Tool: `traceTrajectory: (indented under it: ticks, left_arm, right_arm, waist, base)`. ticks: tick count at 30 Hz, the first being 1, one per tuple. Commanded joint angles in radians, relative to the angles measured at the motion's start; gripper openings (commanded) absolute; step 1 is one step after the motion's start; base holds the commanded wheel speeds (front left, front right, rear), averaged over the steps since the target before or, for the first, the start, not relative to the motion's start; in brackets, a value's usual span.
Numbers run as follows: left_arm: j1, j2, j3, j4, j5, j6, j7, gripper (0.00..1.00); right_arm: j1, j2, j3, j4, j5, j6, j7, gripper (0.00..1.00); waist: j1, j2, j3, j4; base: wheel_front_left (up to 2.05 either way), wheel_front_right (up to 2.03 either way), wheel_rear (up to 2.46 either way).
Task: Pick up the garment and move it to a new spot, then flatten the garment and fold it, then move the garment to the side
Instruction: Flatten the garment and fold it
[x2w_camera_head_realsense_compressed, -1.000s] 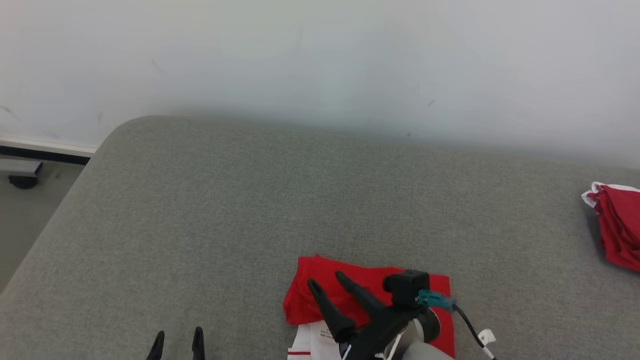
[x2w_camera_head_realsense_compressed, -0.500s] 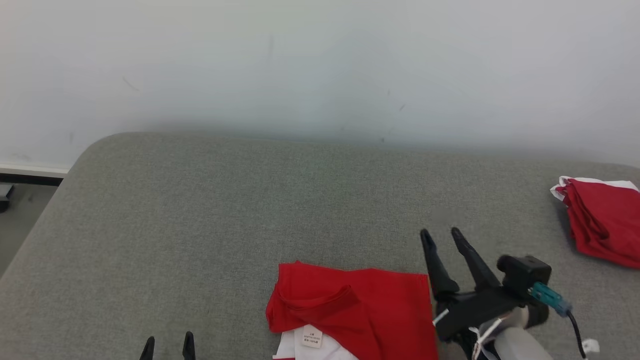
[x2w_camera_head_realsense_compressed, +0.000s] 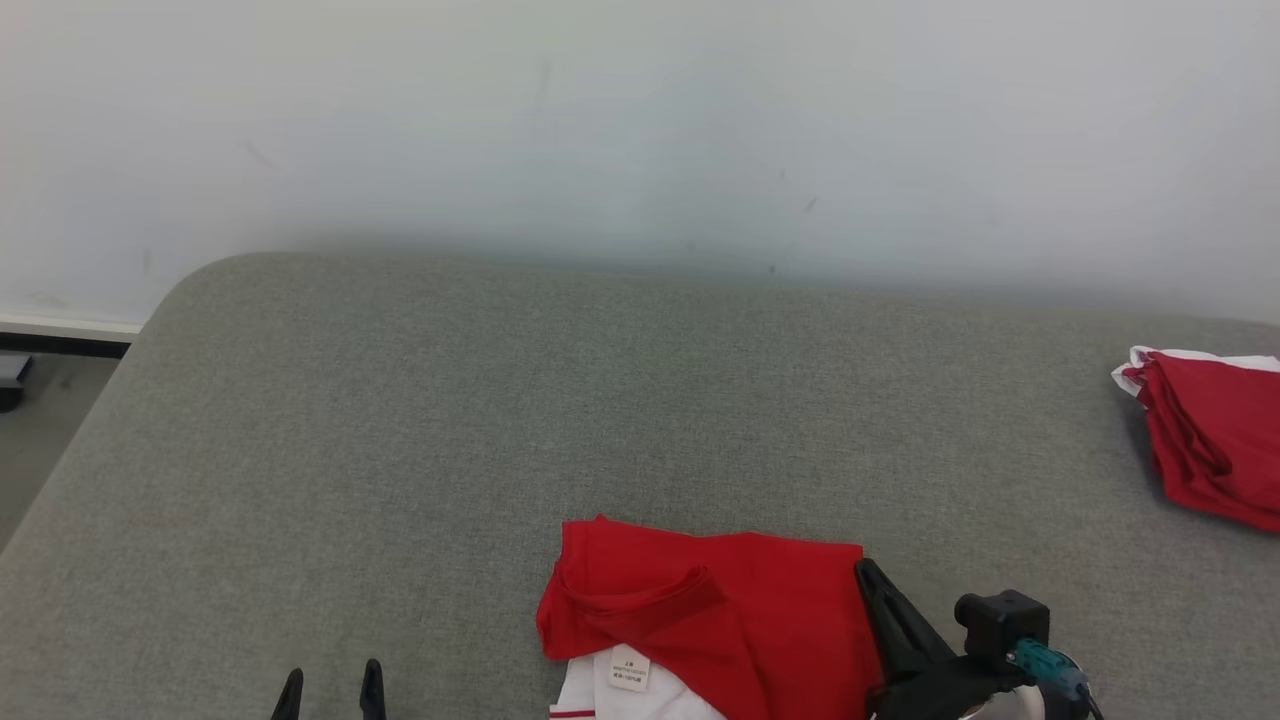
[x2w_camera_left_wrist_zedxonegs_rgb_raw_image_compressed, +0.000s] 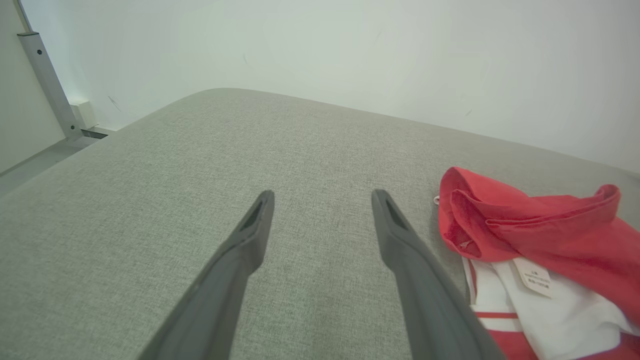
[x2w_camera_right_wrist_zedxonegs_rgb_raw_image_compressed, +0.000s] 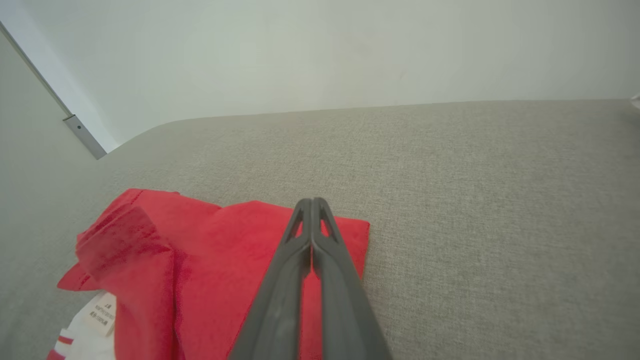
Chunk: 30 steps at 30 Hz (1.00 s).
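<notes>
Since the garment (x2w_camera_head_realsense_compressed: 720, 610) lies as a compact red rectangle at the lower centre of the head view, with a collar band doubled over at its left end and a white layer with a label (x2w_camera_head_realsense_compressed: 629, 668) showing along the bottom edge, the pick-up and flattening look to be done, the folding only partly. It is a partly folded piece, not a spread shirt, and its left end sits a little bunched in the left wrist view.

What seems to be left is the rest of the folding, then moving it to the side.

The right gripper (x2w_camera_head_realsense_compressed: 868, 578) is at the garment's right edge in the lower right of the head view. Its fingers are clenched together, and in the right wrist view their joined tips hang over the red corner. No cloth can be seen between them, so I cannot tell whether it has any hold.

The left gripper (x2w_camera_head_realsense_compressed: 328, 690) sits at the lower left, fingers spread and holding nothing, well apart from the garment.

Around them the grey padded surface (x2w_camera_head_realsense_compressed: 450, 400) is bare up to the wall. A second red bundle (x2w_camera_head_realsense_compressed: 1210, 430) rests at the right edge of the frame, perhaps where finished pieces go.
</notes>
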Motion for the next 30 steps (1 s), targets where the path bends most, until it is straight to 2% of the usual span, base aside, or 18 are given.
traceTrajectory:
  ticks: [1, 8, 16, 25, 30]
  left_arm:
    - [-0.013, -0.001, 0.0, -0.001, 0.013, -0.004, -0.002, 1.0]
    - [-0.022, -0.001, -0.01, 0.008, 0.006, -0.006, -0.002, 1.0]
    - [-0.035, -0.001, -0.014, 0.013, 0.001, -0.003, -0.002, 1.0]
    - [-0.043, -0.001, -0.016, 0.016, -0.005, -0.004, -0.002, 1.0]
    - [-0.045, -0.001, -0.023, 0.013, -0.009, -0.002, -0.002, 1.0]
  right_arm:
    - [-0.027, 0.003, 0.02, 0.037, -0.014, -0.002, -0.004, 0.0]
    - [-0.101, 0.01, 0.108, 0.181, -0.014, -0.002, -0.004, 0.0]
    - [-0.137, 0.039, 0.182, 0.263, 0.019, -0.002, -0.004, 0.0]
    - [-0.104, 0.082, 0.295, 0.212, 0.098, -0.002, -0.004, 0.0]
    - [-0.062, 0.083, 0.432, 0.157, 0.152, -0.002, -0.004, 0.0]
  waist:
    - [0.0, 0.0, 0.008, 0.014]
    - [0.0, 0.0, 0.021, 0.058]
    - [0.0, 0.0, 0.03, 0.088]
    - [0.0, 0.0, 0.034, 0.098]
    - [0.0, 0.0, 0.038, 0.099]
  base:
    - [0.0, 0.0, 0.0]
    - [0.0, 0.0, 0.0]
    - [0.0, 0.0, 0.0]
    - [0.0, 0.0, 0.0]
    - [0.0, 0.0, 0.0]
